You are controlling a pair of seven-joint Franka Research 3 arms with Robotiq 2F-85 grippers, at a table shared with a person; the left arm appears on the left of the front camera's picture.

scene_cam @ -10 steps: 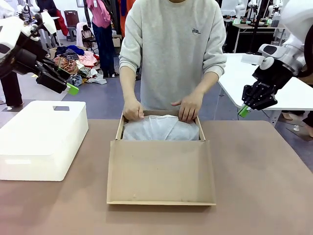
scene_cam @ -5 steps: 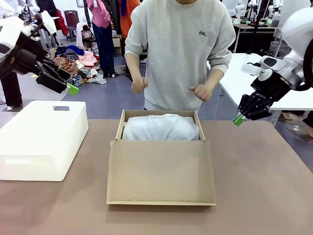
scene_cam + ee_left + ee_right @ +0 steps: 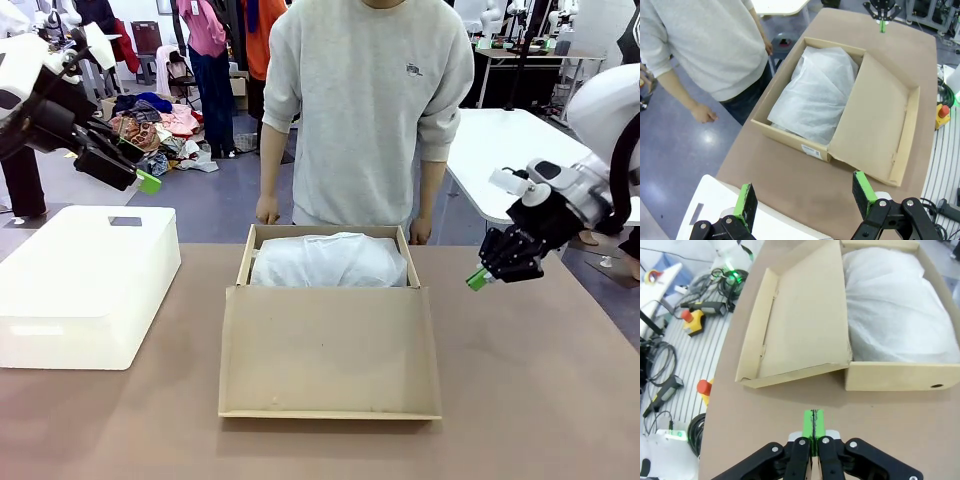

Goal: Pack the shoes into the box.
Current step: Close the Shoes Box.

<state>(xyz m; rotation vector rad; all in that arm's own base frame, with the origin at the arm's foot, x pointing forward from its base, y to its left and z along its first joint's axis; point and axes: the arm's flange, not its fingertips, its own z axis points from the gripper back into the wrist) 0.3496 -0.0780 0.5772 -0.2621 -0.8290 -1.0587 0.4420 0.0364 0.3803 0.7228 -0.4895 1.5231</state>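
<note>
Smooth brown counter [image 3: 520, 380] with an open cardboard box [image 3: 330, 350] at frame centre.
The box's flat flap lid lies folded out toward the camera. A glossy white plastic bin [image 3: 80, 285] sits at left, and crumpled white tissue [image 3: 328, 262] mounds inside the box. The left end effector [image 3: 804, 192], upper left, is spread wide and empty above the bin, well apart from the box. The right end effector [image 3: 477, 279], centre right, is clenched on nothing, near the box's right side without touching it.

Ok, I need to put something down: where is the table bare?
Bare table lies between the white bin and the box lid, and right of the box, near the right gripper. The box itself is crowded with tissue paper.
</note>
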